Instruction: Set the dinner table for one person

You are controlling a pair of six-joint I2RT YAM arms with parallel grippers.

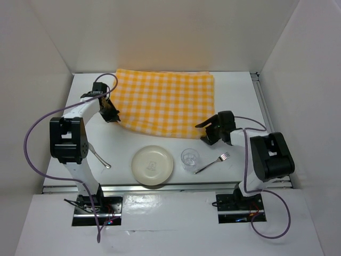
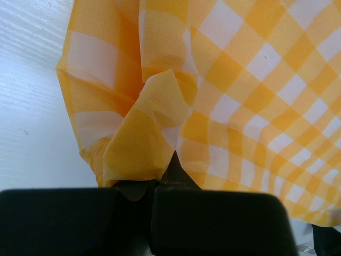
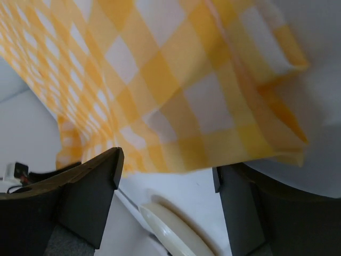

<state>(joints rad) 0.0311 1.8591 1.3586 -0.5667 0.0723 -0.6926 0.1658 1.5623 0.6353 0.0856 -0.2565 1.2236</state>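
Two items are only partly visible: a metal spoon (image 1: 100,158) at the near left, its bowl lying under the left arm, and the tips of the left gripper (image 1: 110,113), buried in bunched fabric in the left wrist view. That gripper is pinched tight on the near-left corner of a yellow-and-white checked cloth (image 1: 165,104), which lies across the far middle of the large flat white dinner table (image 1: 240,96); the table fills the floor of the white-walled enclosure. The left arm reaches forward with its elbow bent. The right arm folds inward, and the right gripper (image 1: 203,133) hovers beside the cloth's near-right corner with its jaws wide apart, gripping nothing. Nearer lie a round cream plate (image 1: 153,165), a clear drinking glass (image 1: 189,158) and a metal fork (image 1: 213,162).
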